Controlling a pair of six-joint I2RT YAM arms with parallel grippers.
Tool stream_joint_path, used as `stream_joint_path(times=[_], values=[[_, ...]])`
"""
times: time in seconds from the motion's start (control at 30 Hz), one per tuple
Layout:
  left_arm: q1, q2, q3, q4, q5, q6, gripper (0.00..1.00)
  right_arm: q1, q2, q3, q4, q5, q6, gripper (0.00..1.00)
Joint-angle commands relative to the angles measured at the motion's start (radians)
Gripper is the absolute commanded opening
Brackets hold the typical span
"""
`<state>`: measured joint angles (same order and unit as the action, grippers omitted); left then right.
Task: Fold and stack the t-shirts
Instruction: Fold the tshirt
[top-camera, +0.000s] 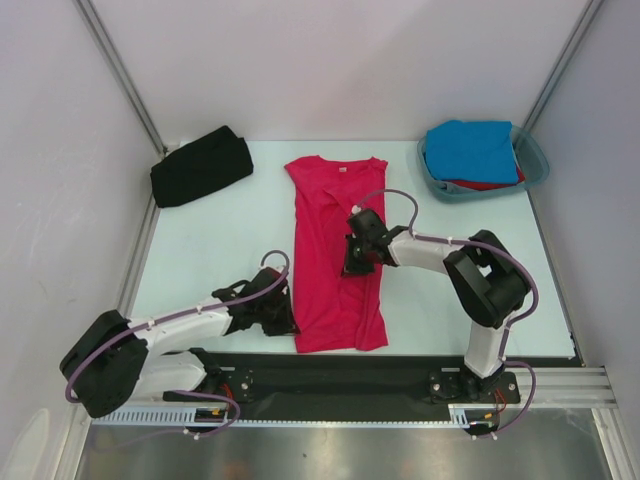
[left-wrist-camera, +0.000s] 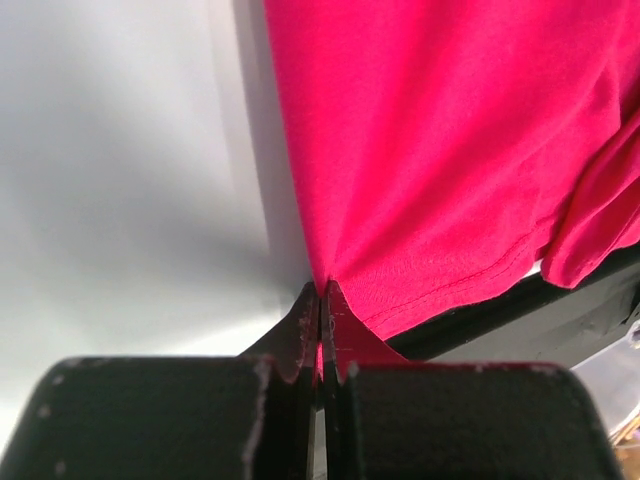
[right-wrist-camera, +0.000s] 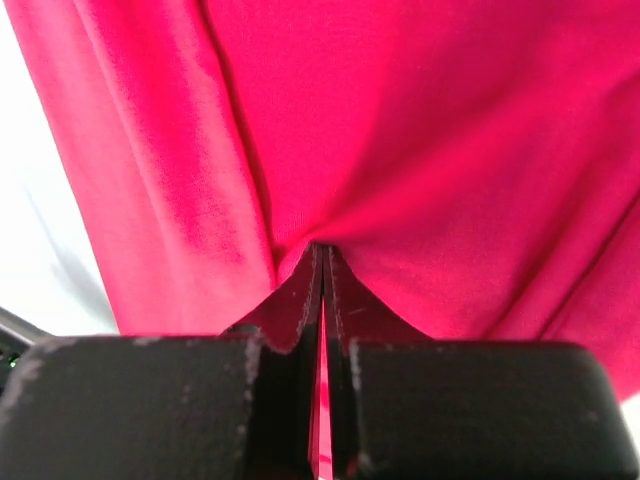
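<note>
Crimson-pink t-shirt lies flat on the pale surface, roughly centred, collar with its small white label toward the far wall and hem at the near edge, just beside the black base plate. It appears folded lengthwise into a narrow strip, with creases along the right side. Left hand sits low at the shirt's near-left corner; the left wrist view shows its jaws closed, pinching the hem corner, with cloth pulled into a small peak at the fingertips. Right hand is over the right edge of the shirt about halfway up its length; the right wrist view shows its jaws closed on a pinch of the pink fabric, folds radiating from the grip. Black t-shirt lies as a compact bundle in the far-left corner of the surface, well apart from both arms. Translucent teal tub stands in the far-right corner, holding the bright blue t-shirt on top and the red t-shirt beneath; only a sliver of the red one shows, so cannot tell whether it is folded.
</note>
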<state>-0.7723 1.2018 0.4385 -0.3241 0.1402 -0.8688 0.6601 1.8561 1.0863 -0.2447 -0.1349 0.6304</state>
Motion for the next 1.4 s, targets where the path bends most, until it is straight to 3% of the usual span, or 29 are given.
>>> stream_joint_path(times=[0.0,0.3,0.63,0.9,1.13,1.37], values=[[-0.007,0.03,-0.087,-0.225,-0.126,-0.007,0.0,-0.01,0.11,-0.052,-0.156,0.366,-0.008,0.0],[-0.005,0.031,-0.107,-0.231,-0.126,-0.035,0.04,-0.014,0.089,-0.063,-0.277,0.515,0.058,0.0],[-0.004,0.05,-0.067,-0.262,-0.139,-0.029,0.07,0.038,0.015,-0.209,-0.318,0.477,0.146,0.0],[-0.004,0.015,0.003,-0.32,-0.253,-0.032,0.1,0.078,0.006,-0.197,-0.38,0.538,0.207,0.0],[-0.005,0.094,0.08,-0.354,-0.312,0.023,0.1,0.119,-0.003,-0.167,-0.478,0.616,0.276,0.0],[-0.036,0.11,0.089,-0.309,-0.156,0.083,0.1,0.151,-0.055,-0.189,-0.544,0.607,0.334,0.0]])
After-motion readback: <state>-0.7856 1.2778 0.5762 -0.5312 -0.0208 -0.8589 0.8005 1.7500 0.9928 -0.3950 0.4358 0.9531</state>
